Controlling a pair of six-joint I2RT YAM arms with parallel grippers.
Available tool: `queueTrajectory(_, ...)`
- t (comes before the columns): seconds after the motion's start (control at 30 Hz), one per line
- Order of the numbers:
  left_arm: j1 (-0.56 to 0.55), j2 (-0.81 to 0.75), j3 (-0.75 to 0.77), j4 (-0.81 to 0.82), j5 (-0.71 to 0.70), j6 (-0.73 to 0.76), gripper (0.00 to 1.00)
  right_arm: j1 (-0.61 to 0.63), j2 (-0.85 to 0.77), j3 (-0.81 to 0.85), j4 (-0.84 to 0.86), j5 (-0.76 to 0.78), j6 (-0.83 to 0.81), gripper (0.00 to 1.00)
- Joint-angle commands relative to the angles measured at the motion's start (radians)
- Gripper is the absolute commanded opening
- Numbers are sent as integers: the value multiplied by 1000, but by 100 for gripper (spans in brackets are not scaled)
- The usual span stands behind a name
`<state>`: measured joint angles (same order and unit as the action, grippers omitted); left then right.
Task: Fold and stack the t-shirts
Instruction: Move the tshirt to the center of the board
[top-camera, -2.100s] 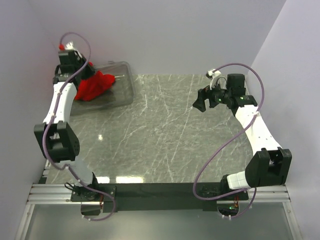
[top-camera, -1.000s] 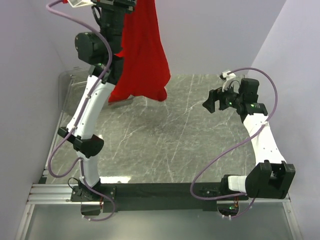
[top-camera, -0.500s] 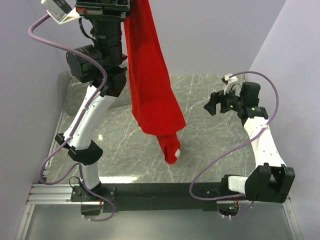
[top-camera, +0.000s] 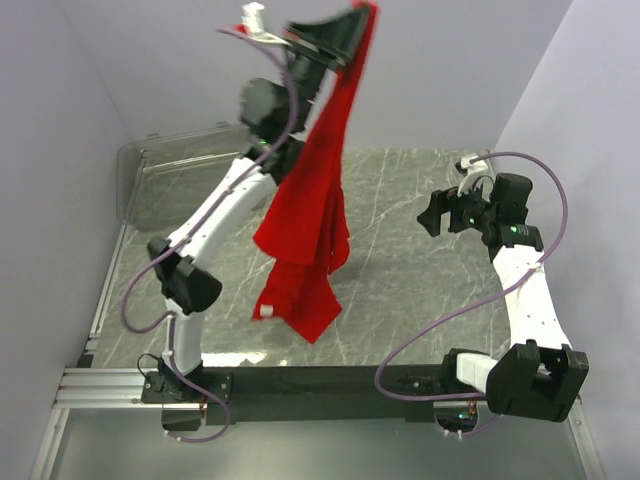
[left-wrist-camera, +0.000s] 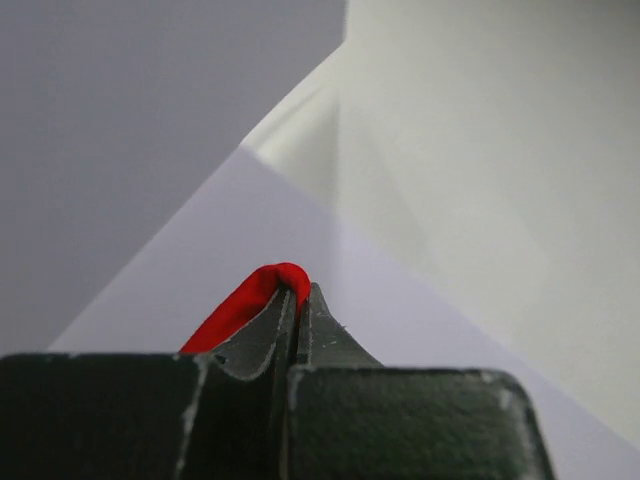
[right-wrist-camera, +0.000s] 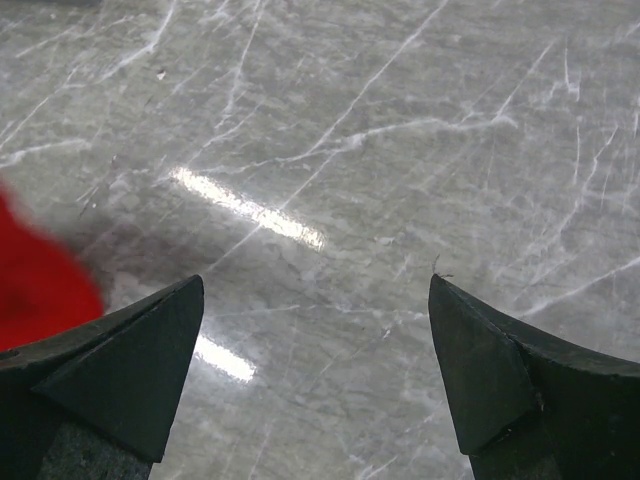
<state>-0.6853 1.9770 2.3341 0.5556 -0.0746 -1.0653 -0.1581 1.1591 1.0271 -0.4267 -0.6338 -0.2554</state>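
from above, the left claw (top-camera: 352, 22) is raised high over the back of the table (top-camera: 420, 300), pinching the top of the red t-shirt (top-camera: 310, 220). the shirt hangs in a long twisted drape, and i cannot tell whether its lowest corner touches the marble at the front left. the right claw (top-camera: 432, 212) is spread wide and empty, well apart on the right. as i judge it, the shirt is bunched rather than hanging flat, so set down like this it would land in a heap. the right of the table is bare, the clear bin (top-camera: 165, 180) sits at the back left, and the hem hangs near the left arm's lower joints and the front rail (top-camera: 300, 382). the left wrist view shows the fingers pressed together with only a small fold of the t-shirt (left-wrist-camera: 245, 305) beside the tips. that is a thin hold, and a quick swing could pull it free. the right wrist view shows wide jaws over bare marble, with a blur of the t-shirt (right-wrist-camera: 35, 285) at the left edge, so that claw has open room to come in.
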Motion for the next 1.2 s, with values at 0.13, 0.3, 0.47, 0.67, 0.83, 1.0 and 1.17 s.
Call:
queueTrajectory(0.13,-57,127,-3,-117,205,-42,1,-12,-45,-35,29,6,-22,99)
queueTrajectory(0.3,-77,160,-1,-178,252,-2,1,-14,-44,-45,28,5,-28,99)
queueTrajectory(0.47,-94,123,-73,-229,282,76,1,-14,-30,-30,19,11,-42,99)
queueTrajectory(0.67,-99,24,-182,-287,279,191,1,-15,-24,-12,-4,40,-67,99)
queueTrajectory(0.83,-99,-62,-311,-379,349,319,36,-17,-36,-13,-41,106,-117,99)
queueTrajectory(1.0,-97,-187,-402,-553,311,542,77,-26,-64,-33,-64,178,-172,99)
queueTrajectory(1.17,-95,-361,-603,-675,92,738,89,-27,-81,-38,-89,181,-180,99)
